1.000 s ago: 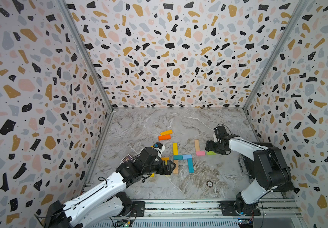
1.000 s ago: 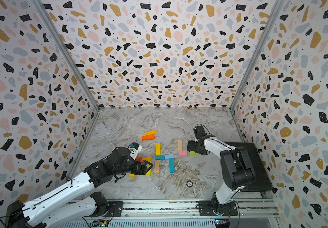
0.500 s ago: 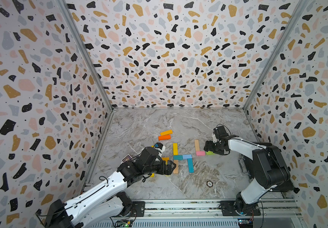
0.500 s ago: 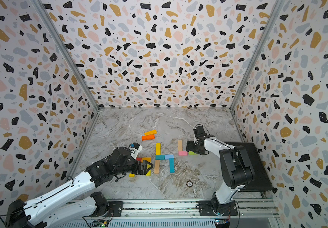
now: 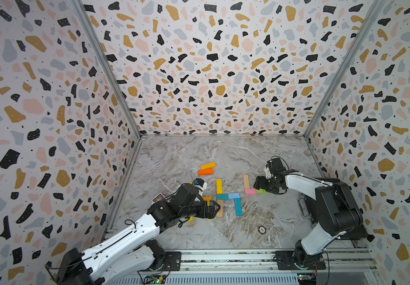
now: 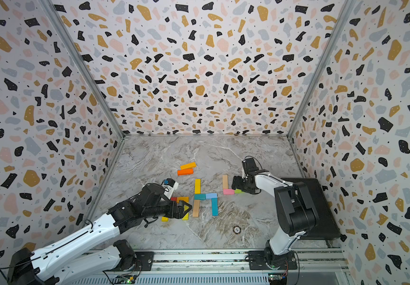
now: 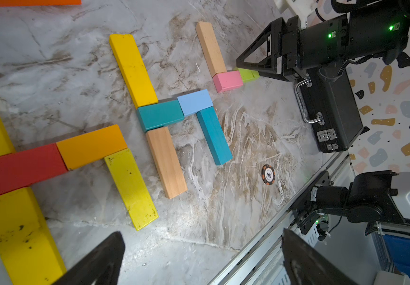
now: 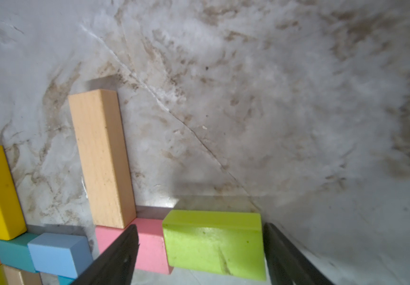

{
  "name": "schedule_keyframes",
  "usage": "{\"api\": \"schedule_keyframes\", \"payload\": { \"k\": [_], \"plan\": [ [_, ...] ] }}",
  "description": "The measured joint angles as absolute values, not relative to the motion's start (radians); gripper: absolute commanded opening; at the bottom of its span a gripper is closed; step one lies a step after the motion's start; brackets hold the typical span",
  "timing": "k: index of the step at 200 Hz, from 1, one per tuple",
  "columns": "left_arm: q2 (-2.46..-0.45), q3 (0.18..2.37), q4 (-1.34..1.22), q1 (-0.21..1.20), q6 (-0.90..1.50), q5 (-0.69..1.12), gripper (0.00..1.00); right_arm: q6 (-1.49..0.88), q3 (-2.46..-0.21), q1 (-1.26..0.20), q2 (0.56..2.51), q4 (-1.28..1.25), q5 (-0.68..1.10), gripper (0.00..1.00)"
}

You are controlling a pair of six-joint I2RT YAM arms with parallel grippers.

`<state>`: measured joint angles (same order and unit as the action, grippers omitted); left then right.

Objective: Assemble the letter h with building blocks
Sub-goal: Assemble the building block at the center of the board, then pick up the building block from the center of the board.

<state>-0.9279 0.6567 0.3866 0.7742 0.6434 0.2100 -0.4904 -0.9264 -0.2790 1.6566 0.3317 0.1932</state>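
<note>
My right gripper (image 8: 200, 228) is low over a short green block (image 8: 213, 244) that lies end to end with a pink block (image 8: 149, 246) below a plain wood bar (image 8: 100, 158). Its jaws are open. One finger is over the pink block and the other is at the green block's far end. In both top views the same green block (image 5: 260, 191) lies under the right gripper (image 5: 260, 185). A finished h of yellow, teal, light blue and wood building blocks (image 5: 223, 196) sits in the middle. My left gripper (image 7: 202, 234) is open and holds nothing, above bare floor beside a red, orange and yellow h (image 7: 91, 146).
Two loose orange blocks (image 5: 206, 169) lie further back. A poker chip (image 5: 262, 230) rests near the front rail. A black case (image 6: 322, 209) stands against the right wall behind the right arm. A small card (image 5: 159, 198) lies by the left arm.
The right gripper has edged slightly left over the green block. The left arm has not moved.
</note>
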Motion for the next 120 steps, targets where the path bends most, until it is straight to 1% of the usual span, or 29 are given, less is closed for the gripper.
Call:
{"api": "schedule_keyframes", "payload": {
  "k": [38, 64, 93, 120],
  "plan": [
    [-0.928, 0.657, 0.387, 0.774, 0.643, 0.213, 0.99, -0.49, -0.926, -0.279, 1.656, 0.332, 0.184, 0.84],
    [-0.928, 0.657, 0.387, 0.774, 0.643, 0.213, 0.99, -0.495, -0.926, -0.279, 1.633, 0.343, 0.142, 0.84],
    [-0.947, 0.665, 0.389, 0.772, 0.644, 0.212, 0.99, -0.513, -0.926, -0.28, 1.504, 0.35, 0.087, 0.81],
    [-1.013, 0.711, 0.385, 0.727, 0.65, 0.222, 0.99, -0.54, -0.904, -0.28, 1.357, 0.314, 0.094, 0.76]
  ]
}}
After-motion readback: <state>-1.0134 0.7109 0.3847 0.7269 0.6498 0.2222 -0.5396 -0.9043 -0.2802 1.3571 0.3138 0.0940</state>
